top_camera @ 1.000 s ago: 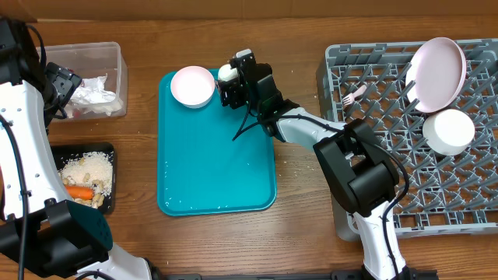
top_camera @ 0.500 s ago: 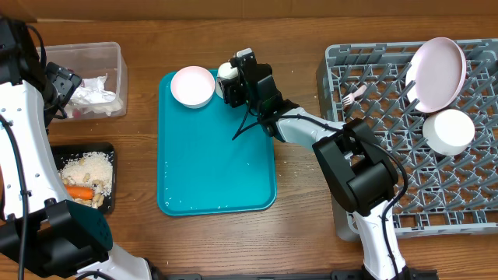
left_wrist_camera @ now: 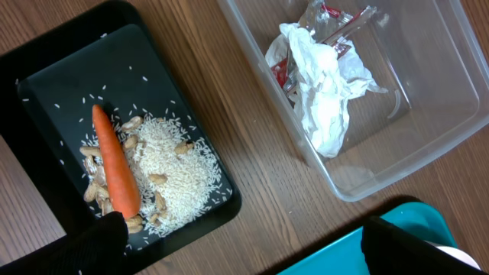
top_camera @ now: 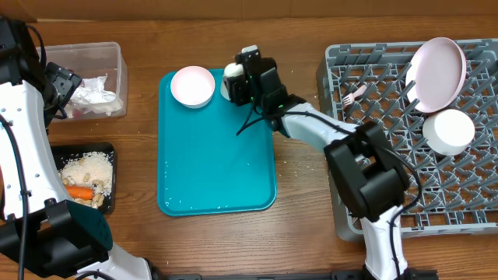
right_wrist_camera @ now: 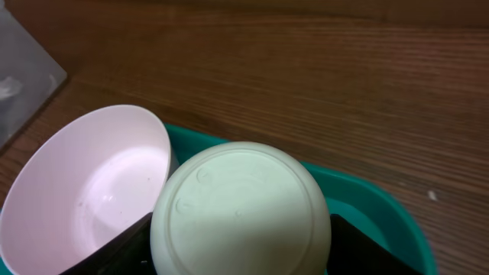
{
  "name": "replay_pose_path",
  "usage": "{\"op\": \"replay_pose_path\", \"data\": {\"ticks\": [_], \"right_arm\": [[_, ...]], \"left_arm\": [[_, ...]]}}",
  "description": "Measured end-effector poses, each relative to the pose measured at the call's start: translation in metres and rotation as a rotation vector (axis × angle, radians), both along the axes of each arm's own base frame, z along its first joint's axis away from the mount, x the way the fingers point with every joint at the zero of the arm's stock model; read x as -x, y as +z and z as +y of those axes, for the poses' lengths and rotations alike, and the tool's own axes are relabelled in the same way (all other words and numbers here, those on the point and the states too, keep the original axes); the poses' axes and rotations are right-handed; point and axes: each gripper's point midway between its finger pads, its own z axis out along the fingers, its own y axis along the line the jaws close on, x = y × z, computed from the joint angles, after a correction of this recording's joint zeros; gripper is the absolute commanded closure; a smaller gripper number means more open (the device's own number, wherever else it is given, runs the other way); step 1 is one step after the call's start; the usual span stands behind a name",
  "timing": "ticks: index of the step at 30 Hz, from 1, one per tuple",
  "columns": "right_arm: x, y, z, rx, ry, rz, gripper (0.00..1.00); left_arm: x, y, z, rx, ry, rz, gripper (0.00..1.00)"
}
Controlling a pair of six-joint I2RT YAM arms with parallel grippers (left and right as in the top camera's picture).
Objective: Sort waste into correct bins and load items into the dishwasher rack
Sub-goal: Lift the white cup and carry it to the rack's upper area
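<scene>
My right gripper (top_camera: 234, 80) is shut on a small white cup (top_camera: 231, 76) at the far edge of the teal tray (top_camera: 218, 171). In the right wrist view the cup's base (right_wrist_camera: 241, 206) fills the gap between my fingers, one finger against each side. A small white bowl (top_camera: 192, 85) stands just left of it, its rim (right_wrist_camera: 84, 183) close to the cup. The grey dishwasher rack (top_camera: 381, 140) holds a pale pink plate (top_camera: 438, 74), a bowl (top_camera: 448, 131) and a fork (top_camera: 354, 95). My left gripper (left_wrist_camera: 244, 260) hangs open, high up by the clear tub.
The clear tub (top_camera: 85, 50) at the far left holds crumpled napkins (left_wrist_camera: 325, 92) and a red-and-white wrapper (left_wrist_camera: 281, 72). The black tray (left_wrist_camera: 46, 84) in front of it holds a carrot piece (left_wrist_camera: 114, 164) and pale crumbs (left_wrist_camera: 179, 172).
My right gripper's fingers have drawn in onto the cup and shifted slightly right with it, away from the bowl. The left arm has not moved.
</scene>
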Motion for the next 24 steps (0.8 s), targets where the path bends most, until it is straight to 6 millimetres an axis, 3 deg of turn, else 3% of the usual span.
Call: {"op": "replay_pose_path", "data": {"ticks": [6,9,13,15,18,24], "right_arm": [[-0.004,0.055,-0.045,-0.031,-0.09,0.023,0.51],[-0.002,0.099,-0.073,-0.062,-0.136,0.001,0.5],[0.004,0.154,-0.12,-0.082,-0.213,-0.039,0.51],[0.006,0.171,-0.151,-0.075,-0.274,-0.046,0.51],[0.009,0.175,-0.198,-0.049,-0.366,-0.019,0.5],[0.018,0.146,-0.29,0.02,-0.561,0.113,0.54]], "left_arm": [[0.0,0.0,0.0,0.0,0.0,0.0,0.0],[0.0,0.0,0.0,0.0,0.0,0.0,0.0],[0.0,0.0,0.0,0.0,0.0,0.0,0.0],[0.0,0.0,0.0,0.0,0.0,0.0,0.0],[0.0,0.0,0.0,0.0,0.0,0.0,0.0],[0.0,0.0,0.0,0.0,0.0,0.0,0.0]]}}
